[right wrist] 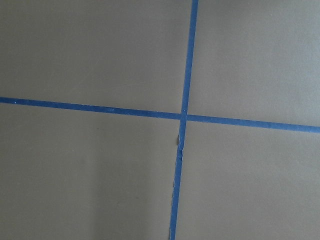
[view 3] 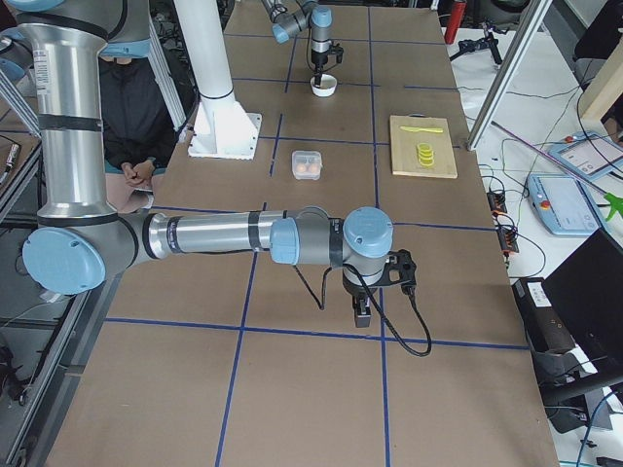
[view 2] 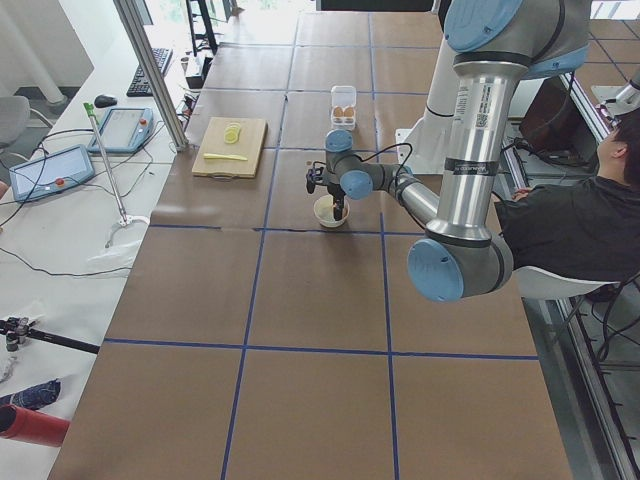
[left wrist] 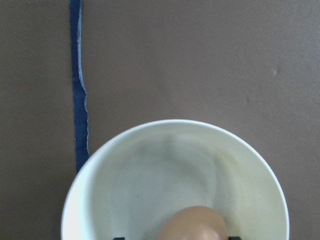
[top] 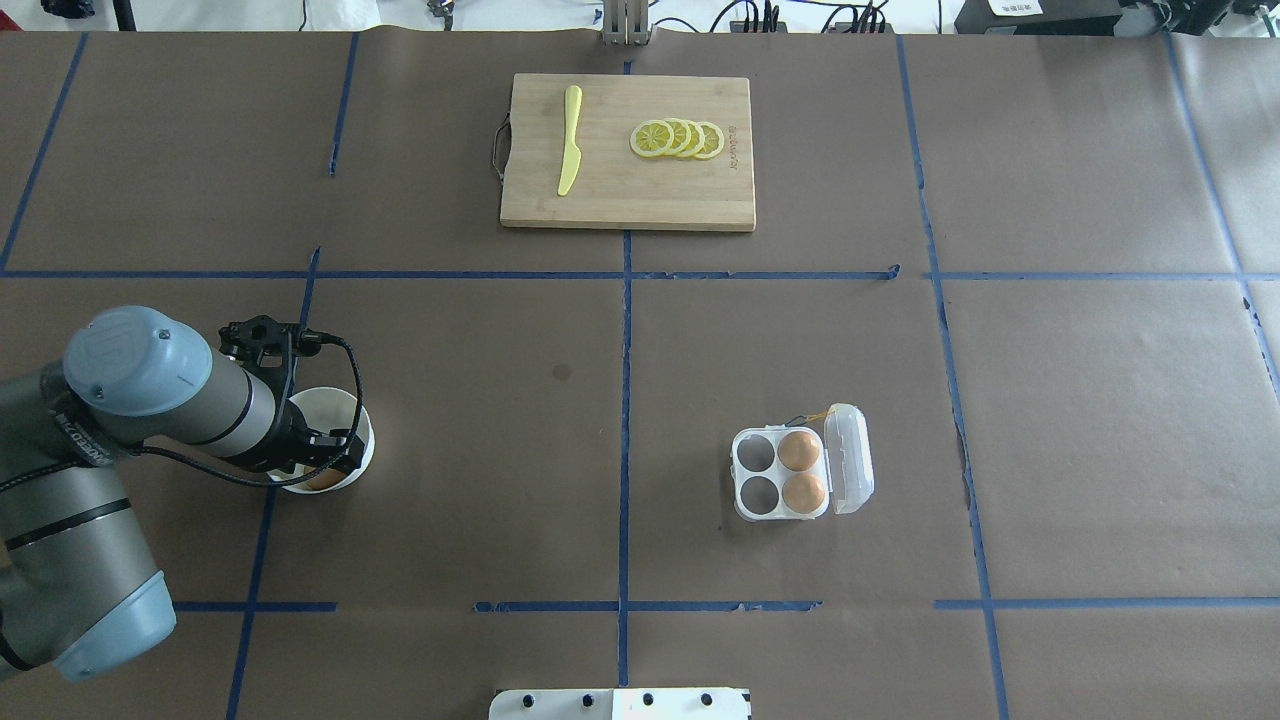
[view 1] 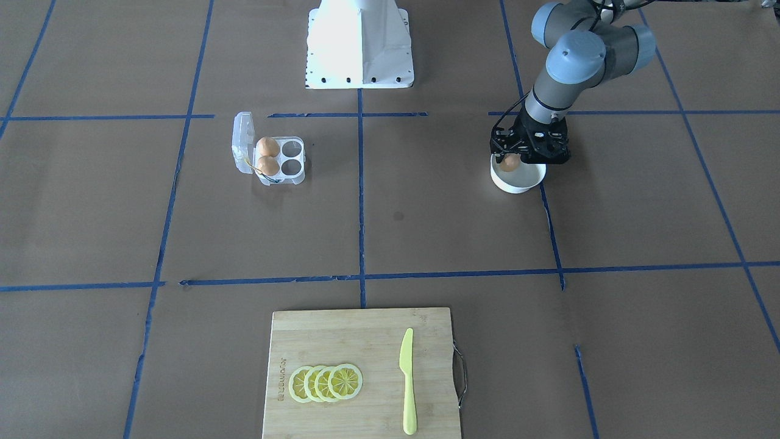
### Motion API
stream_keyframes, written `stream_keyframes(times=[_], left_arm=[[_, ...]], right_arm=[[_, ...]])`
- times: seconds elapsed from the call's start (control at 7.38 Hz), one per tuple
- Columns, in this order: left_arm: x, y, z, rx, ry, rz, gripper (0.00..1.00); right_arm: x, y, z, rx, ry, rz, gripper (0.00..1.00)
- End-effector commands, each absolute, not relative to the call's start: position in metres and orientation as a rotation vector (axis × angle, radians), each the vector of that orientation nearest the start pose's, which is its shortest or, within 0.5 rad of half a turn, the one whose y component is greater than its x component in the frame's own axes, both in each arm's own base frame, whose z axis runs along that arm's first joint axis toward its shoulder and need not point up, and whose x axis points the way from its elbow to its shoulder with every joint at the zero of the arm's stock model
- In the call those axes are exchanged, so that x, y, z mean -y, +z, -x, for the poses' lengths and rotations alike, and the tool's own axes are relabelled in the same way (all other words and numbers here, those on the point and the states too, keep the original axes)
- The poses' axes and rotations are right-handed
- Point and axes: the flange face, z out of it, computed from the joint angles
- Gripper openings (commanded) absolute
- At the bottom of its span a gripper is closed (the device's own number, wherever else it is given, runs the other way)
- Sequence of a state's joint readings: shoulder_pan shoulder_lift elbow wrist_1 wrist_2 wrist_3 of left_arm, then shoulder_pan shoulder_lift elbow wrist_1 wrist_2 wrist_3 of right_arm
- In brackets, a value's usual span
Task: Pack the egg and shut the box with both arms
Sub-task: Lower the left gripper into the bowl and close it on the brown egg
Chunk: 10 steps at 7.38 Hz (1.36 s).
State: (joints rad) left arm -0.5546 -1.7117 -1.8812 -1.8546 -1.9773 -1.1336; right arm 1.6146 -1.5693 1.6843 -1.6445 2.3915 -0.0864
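Observation:
The egg (left wrist: 194, 224) is orange-brown and sits between my left gripper's fingertips over the round white bowl (left wrist: 125, 170). My left gripper (view 1: 513, 160) is closing on the egg (view 1: 510, 161) at the bowl's rim (view 1: 518, 183). The clear box (top: 762, 475) stands open on the table, lid (top: 850, 458) hinged back, with two eggs (top: 800, 451) in the cells beside the lid and two cells empty. It also shows in the front view (view 1: 286, 160). My right gripper (view 3: 361, 313) shows only in the exterior right view, high over bare table, and I cannot tell its state.
A wooden cutting board (top: 640, 195) with lemon slices (top: 678, 139) and a yellow-green knife (top: 569, 152) lies at the far middle. The robot's white base (view 1: 359, 46) stands at the near edge. Blue tape lines (right wrist: 182, 117) cross the brown table.

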Motion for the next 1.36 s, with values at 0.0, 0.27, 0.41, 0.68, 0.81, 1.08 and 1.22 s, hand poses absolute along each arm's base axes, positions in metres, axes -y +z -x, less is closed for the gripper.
stream_keyframes(times=[0.0,0.27,0.41,0.68,0.81,1.08,1.22], left_arm=[[0.368,0.414,-0.416,-0.818,0.039,-0.002,0.62],[0.367,0.414,-0.417,-0.818,0.04,-0.001,0.53],[0.368,0.414,-0.416,-0.818,0.039,-0.002,0.44],[0.368,0.413,-0.416,-0.818,0.039,-0.002,0.26],[0.369,0.407,-0.412,-0.829,0.036,-0.01,0.16],[0.367,0.388,-0.396,-0.862,0.032,-0.036,0.01],[0.367,0.378,-0.378,-0.879,0.018,-0.052,0.0]], right_arm=[[0.49,0.606,-0.082,0.816,-0.057,-0.093,1.0],[0.49,0.605,-0.082,0.816,-0.059,-0.096,1.0],[0.49,0.604,-0.082,0.816,-0.06,-0.098,1.0],[0.491,0.602,-0.082,0.816,-0.059,-0.1,1.0],[0.491,0.602,-0.082,0.816,-0.061,-0.099,1.0],[0.494,0.599,-0.082,0.816,-0.063,-0.105,1.0],[0.494,0.599,-0.082,0.815,-0.064,-0.106,1.0]])
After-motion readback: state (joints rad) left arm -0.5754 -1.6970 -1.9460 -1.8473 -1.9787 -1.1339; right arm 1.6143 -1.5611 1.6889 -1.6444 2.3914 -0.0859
